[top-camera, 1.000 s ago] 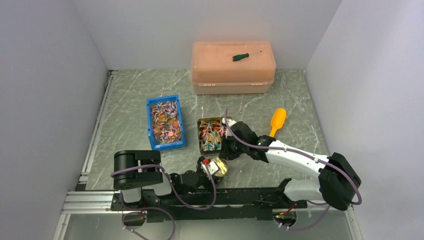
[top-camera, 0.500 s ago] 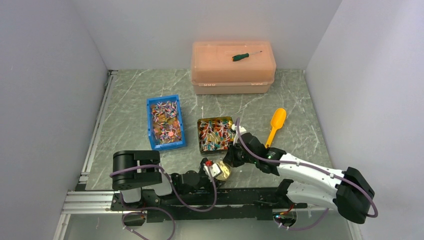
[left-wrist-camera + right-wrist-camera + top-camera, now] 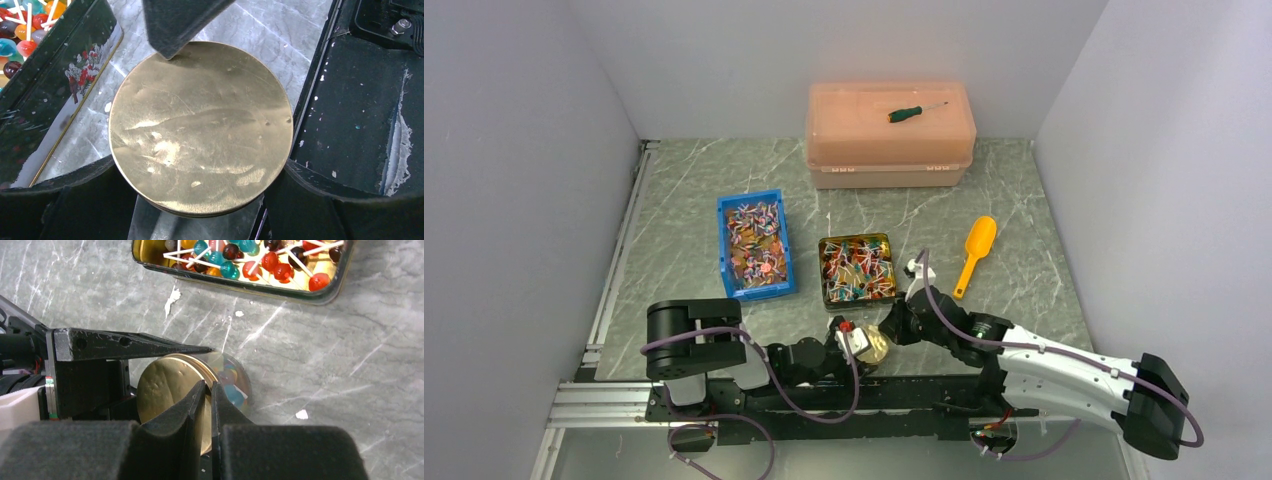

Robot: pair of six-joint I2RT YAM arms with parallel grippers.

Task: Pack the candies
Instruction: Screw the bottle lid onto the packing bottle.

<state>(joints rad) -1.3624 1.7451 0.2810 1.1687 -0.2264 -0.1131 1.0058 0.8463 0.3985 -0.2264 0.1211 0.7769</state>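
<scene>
- Candies [image 3: 856, 270] are heaped in an open tin [image 3: 75, 65] mid-table. More are held in a blue bin [image 3: 721, 250] on the tin's left-edge side, and a few are seen inside a glass jar [image 3: 232, 382] at the near edge.
- Glass jar is clamped by the left gripper [image 3: 195, 182], one finger pressed on either side.
- Gold lid [image 3: 200, 125] is on the jar, with the tips of the closed right gripper at its rim.
- Orange scoop [image 3: 976, 250] is laid toward the right edge, apart from the tin.
</scene>
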